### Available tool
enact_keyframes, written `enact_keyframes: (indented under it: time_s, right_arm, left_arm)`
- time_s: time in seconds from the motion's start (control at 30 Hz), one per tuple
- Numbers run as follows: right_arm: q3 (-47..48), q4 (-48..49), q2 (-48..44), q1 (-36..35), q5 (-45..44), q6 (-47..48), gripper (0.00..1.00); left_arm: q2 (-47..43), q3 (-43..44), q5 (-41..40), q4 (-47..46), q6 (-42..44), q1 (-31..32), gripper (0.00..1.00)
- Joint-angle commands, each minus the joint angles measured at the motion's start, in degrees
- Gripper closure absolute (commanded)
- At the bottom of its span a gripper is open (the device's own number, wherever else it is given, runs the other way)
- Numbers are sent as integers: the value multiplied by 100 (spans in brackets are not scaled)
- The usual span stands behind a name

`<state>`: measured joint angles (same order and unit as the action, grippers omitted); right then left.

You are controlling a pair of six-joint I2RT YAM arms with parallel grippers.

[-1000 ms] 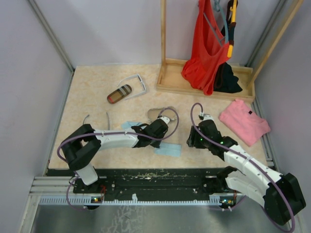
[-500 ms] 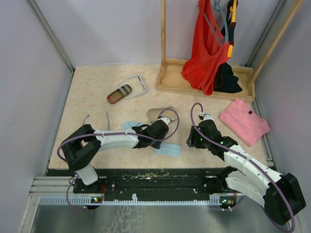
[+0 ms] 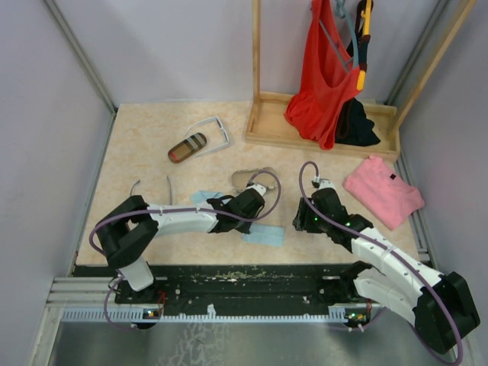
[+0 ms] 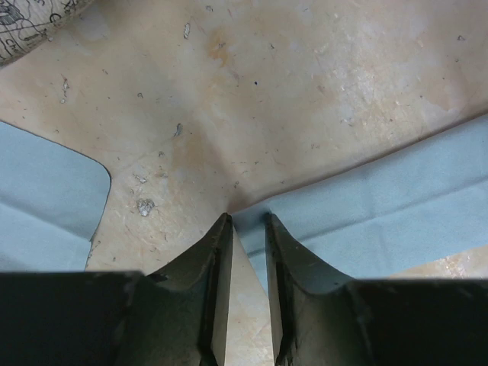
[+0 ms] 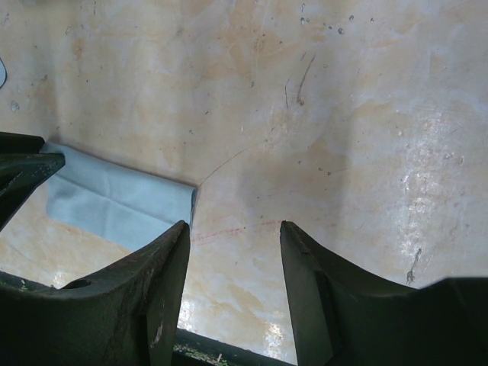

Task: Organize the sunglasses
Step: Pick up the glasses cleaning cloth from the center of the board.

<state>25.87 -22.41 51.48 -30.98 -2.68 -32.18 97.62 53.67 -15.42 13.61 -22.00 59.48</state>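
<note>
Left gripper (image 4: 248, 221): my fingers stand a narrow gap apart at the corner of a light blue cloth (image 4: 366, 202); I cannot tell whether they touch it. Right gripper (image 5: 232, 229): fingers spread wide over the table (image 5: 343, 114), holding nothing. The pale-framed sunglasses (image 3: 223, 130) lie at the back, beside the striped case (image 3: 187, 147). The wire pair (image 3: 169, 186) is faint, at the left. The grey case (image 4: 30, 23) is cut off at the frame corner.

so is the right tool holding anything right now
No, the right tool stands open over bare tabletop with nothing between its fingers; the light blue cloth lies off to the side.
</note>
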Motion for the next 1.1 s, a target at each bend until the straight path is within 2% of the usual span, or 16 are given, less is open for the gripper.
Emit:
enact_keyframes:
  time_s: [0.0, 0.17, 0.33, 0.6, 0.87, 1.07]
  right_arm:
    - [15, 167, -77, -25, 13, -25, 48]
    - [-6, 191, -68, -29, 21, -27, 48]
    - [-43, 259, -47, -26, 97, -37, 48]
    - [54, 551, 258, -181, 341, -68, 45]
    - [581, 697, 1444, -712, 365, 78, 46]
    - [1069, 580, 2141, -1029, -61, 170, 47]
  left_arm:
    - [316, -111, 238, 714, -24, 81, 72]
    - [252, -182, 369, 688, -56, 131, 83]
    - [143, -288, 477, 616, -96, 151, 99]
    - [-269, -567, 220, 458, -274, 101, 99]
    - [-223, -791, 284, 244, -418, 90, 99]
    - [-314, -942, 241, 95, -485, 90, 99]
